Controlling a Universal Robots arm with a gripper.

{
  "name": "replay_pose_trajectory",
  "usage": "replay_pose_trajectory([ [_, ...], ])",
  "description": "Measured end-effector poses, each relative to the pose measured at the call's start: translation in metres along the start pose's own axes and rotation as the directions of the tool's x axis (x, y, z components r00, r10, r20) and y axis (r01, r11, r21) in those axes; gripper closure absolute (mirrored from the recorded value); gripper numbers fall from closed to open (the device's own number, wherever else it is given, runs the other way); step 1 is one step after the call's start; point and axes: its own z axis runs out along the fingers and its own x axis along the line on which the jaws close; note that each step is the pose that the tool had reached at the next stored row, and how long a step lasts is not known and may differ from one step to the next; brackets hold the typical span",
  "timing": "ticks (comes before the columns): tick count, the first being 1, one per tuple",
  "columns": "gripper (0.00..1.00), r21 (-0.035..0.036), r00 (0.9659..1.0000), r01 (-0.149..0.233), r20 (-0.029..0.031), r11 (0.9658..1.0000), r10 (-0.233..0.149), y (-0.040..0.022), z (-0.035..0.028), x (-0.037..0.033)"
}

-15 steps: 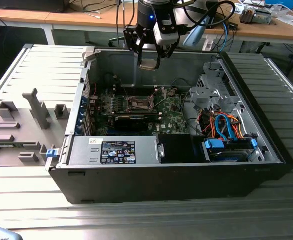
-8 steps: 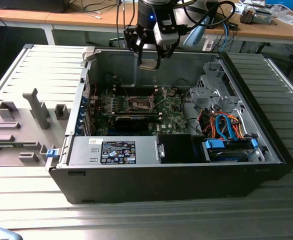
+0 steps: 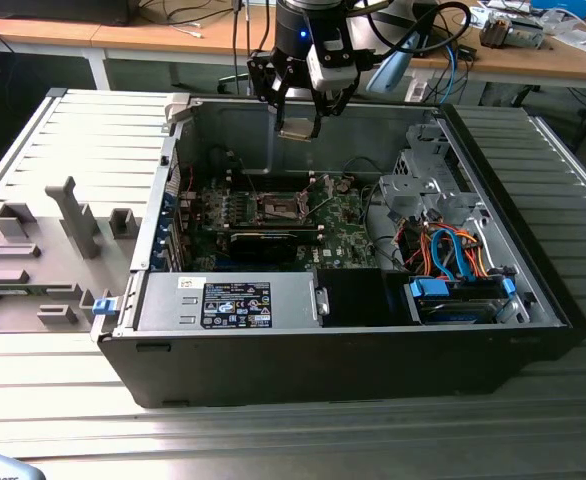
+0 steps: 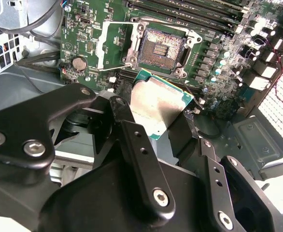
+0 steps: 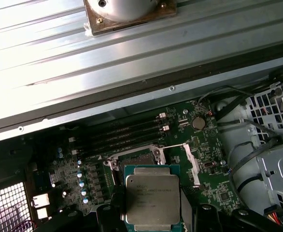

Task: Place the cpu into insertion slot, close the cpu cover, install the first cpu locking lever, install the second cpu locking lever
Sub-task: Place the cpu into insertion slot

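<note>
Above the insertion slot [image 4: 161, 48], gripper [image 3: 298, 120] pinches the cpu [image 5: 151, 195] by opposite edges; likely light, rigid, contacts fragile; edges seem safest.

First wrist view: cpu [image 5: 152, 197] hides most of insertion slot [image 5: 136, 157].

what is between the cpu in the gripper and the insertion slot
Nothing: in the exterior view the cpu hangs in open air above the insertion slot; in the second wrist view no object crosses the gap.
</note>
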Motion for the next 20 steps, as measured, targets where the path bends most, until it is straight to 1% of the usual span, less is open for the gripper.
replay_pose_trajectory([
  [11, 0.45, -0.0001, 1.0, -0.005, 0.0004, 1.0, 0.005, 0.0, 0.0, 0.0],
  [13, 0.45, -0.0003, 0.9999, -0.015, 0.0013, 0.9999, 0.015, 0.0, 0.0, 0.0],
  [17, 0.45, -0.0003, 0.9999, -0.016, 0.0014, 0.9999, 0.016, 0.0, 0.0, 0.0],
  [20, 0.45, -0.0005, 0.9997, -0.025, 0.0022, 0.9997, 0.025, 0.0, 0.0, 0.0],
])
